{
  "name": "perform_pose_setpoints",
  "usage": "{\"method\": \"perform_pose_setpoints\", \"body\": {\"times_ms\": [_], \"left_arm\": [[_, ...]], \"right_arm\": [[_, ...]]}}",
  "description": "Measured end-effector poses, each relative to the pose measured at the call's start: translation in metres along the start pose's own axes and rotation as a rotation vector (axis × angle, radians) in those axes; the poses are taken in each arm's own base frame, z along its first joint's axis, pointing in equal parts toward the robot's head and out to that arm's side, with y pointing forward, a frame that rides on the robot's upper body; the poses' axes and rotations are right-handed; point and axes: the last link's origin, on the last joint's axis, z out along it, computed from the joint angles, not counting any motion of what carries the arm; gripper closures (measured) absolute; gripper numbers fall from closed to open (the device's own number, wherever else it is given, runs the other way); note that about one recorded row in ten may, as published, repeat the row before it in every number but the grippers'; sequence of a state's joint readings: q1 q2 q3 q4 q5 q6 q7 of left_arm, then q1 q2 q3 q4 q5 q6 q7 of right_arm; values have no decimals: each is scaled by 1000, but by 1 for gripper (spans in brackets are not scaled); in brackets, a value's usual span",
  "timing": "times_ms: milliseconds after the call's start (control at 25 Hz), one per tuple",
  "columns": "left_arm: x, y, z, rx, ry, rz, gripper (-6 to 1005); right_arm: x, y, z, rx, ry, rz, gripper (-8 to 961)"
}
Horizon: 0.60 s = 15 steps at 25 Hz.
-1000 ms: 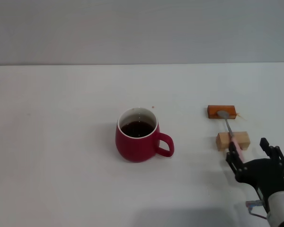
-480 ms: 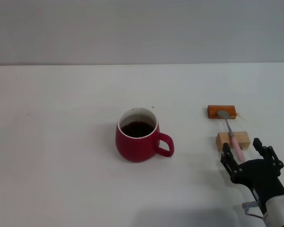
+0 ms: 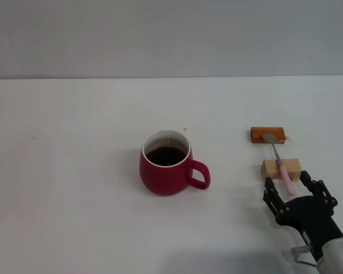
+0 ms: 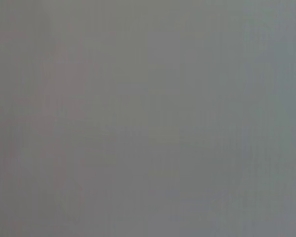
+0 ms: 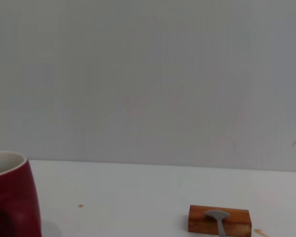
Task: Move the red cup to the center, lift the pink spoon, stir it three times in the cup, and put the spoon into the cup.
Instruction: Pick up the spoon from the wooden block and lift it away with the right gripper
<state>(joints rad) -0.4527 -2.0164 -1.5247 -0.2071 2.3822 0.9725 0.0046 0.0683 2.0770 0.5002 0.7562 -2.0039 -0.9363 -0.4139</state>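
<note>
The red cup stands mid-table with dark liquid inside and its handle toward the right; its edge also shows in the right wrist view. The pink spoon lies across two wooden blocks, its grey bowl on the far orange-brown block and its pink handle over the near tan block. My right gripper is open at the handle's near end, one finger on each side of it. Whether it touches the handle I cannot tell. The left gripper is out of view.
The white table runs back to a grey wall. The orange-brown block shows low in the right wrist view. The left wrist view shows only plain grey.
My right gripper has shifted left and toward the table's front edge, staying open. Cup, spoon and blocks have not moved.
</note>
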Motion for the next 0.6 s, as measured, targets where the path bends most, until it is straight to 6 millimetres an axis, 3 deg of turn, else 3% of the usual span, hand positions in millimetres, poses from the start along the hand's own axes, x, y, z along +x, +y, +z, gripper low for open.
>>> {"method": "perform_pose_setpoints", "body": {"times_ms": [600], "left_arm": [[-1, 1, -1, -2, -1, 0, 172]], "right_arm": [[1, -7, 0, 24, -8, -3, 220]]}}
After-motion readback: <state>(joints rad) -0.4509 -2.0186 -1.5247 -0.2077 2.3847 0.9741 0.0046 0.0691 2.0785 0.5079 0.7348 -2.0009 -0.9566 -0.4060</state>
